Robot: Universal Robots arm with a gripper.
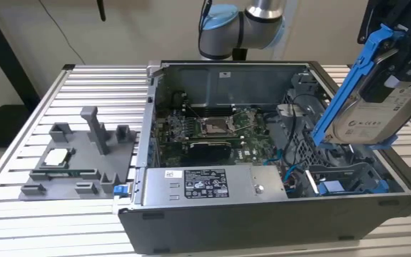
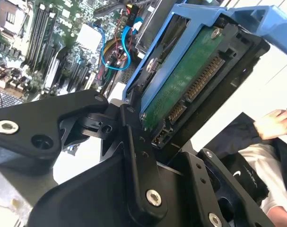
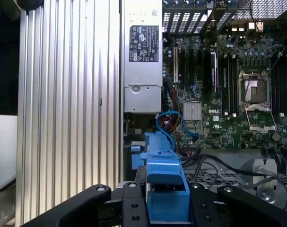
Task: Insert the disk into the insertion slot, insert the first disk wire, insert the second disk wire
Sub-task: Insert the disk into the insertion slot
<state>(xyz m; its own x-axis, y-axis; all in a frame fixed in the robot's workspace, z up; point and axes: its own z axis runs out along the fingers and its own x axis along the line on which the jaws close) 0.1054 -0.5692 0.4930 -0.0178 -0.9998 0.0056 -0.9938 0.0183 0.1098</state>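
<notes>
My gripper [image 1: 397,67] is shut on the disk [image 1: 377,115], a silver-grey drive with a white label in a blue carrier [image 1: 352,80]. It hangs tilted above the open computer case [image 1: 277,225], over the side at the exterior view's right. Below it, inside the case, is the grey insertion slot [image 1: 341,179]. The second wrist view shows the disk's green board and connector [image 2: 188,78] between black fingers [image 2: 134,142]. In the first wrist view my gripper [image 3: 164,201] clamps the blue carrier [image 3: 164,182]. Blue wires [image 3: 168,124] loop loose by the motherboard; I cannot tell first from second.
A grey power supply [image 1: 205,184] lies along the case's near wall beside the motherboard [image 1: 213,128]. On the slatted metal table [image 1: 84,80], at the exterior view's left, stands a grey plastic fixture [image 1: 77,160]. A person's hand [image 2: 275,124] shows in the second wrist view.
</notes>
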